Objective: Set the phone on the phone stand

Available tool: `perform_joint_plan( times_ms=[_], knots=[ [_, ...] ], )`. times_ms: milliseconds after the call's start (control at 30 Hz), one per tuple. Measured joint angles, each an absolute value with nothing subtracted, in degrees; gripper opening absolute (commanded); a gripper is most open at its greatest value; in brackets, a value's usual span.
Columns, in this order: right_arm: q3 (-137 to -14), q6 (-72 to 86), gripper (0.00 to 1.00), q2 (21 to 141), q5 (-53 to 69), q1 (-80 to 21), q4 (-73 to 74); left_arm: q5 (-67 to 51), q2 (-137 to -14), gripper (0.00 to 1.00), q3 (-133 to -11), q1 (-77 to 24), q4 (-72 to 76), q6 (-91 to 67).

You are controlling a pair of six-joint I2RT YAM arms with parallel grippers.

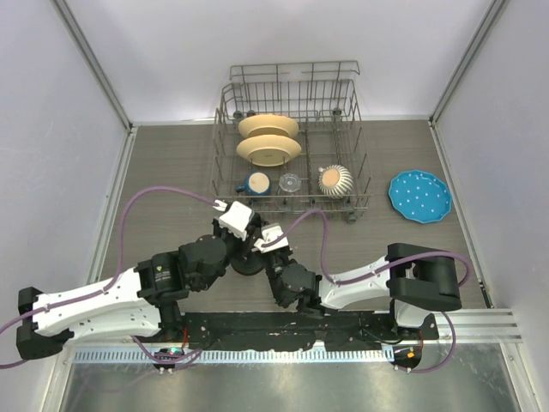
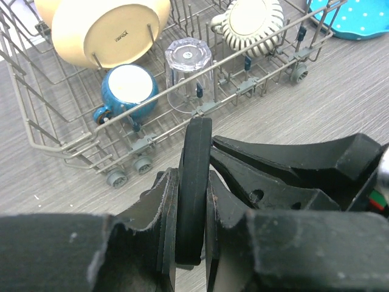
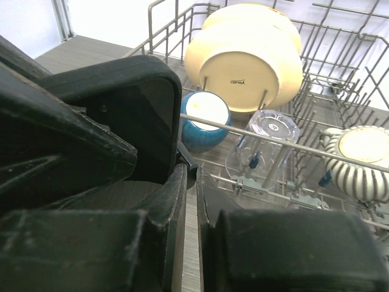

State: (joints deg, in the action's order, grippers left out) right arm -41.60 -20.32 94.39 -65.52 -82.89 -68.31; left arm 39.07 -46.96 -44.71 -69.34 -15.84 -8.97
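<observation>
In the left wrist view my left gripper (image 2: pixel 193 213) is shut on the phone (image 2: pixel 194 164), a thin black slab held on edge between the jaws. In the right wrist view the phone (image 3: pixel 137 115) shows as a black rounded rectangle just left of my right gripper (image 3: pixel 191 173). The right jaws are closed to a narrow slit on a thin black stem (image 3: pixel 190 163), part of the phone stand. The stand's round black base (image 1: pixel 246 264) lies mid-table, below both grippers, which meet there: left (image 1: pixel 247 243), right (image 1: pixel 262 254). The stand's clamp head is hidden.
A wire dish rack (image 1: pixel 225 129) stands just beyond the grippers, holding two cream plates (image 1: pixel 269 151), a blue mug (image 1: pixel 256 183), a clear glass (image 1: pixel 291 182) and a striped cup (image 1: pixel 335 179). A blue dotted plate (image 1: pixel 419 196) lies at the right. White walls enclose the table.
</observation>
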Motion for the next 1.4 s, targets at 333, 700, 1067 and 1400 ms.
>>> perform_joint_plan(
  times_ms=[333,700,1067,1400],
  knots=[
    [-41.67,-23.14,0.01,94.41,-68.71,-84.38,-69.04,46.33,-49.80,0.00,-44.91,-73.65,-15.03,-14.94],
    [-41.32,-21.80,0.01,86.76,-64.79,-100.55,-67.72,58.52,-45.69,0.00,-39.46,-70.00,-13.47,-14.87],
    [-33.61,2.74,0.57,57.87,-37.58,-70.24,-32.10,47.05,-33.12,0.00,-36.77,-69.93,-17.56,-12.91],
    [-32.51,5.15,0.86,64.25,19.00,-54.08,-26.02,25.04,-25.06,0.00,-38.74,-69.63,-26.81,-7.05]
  ],
)
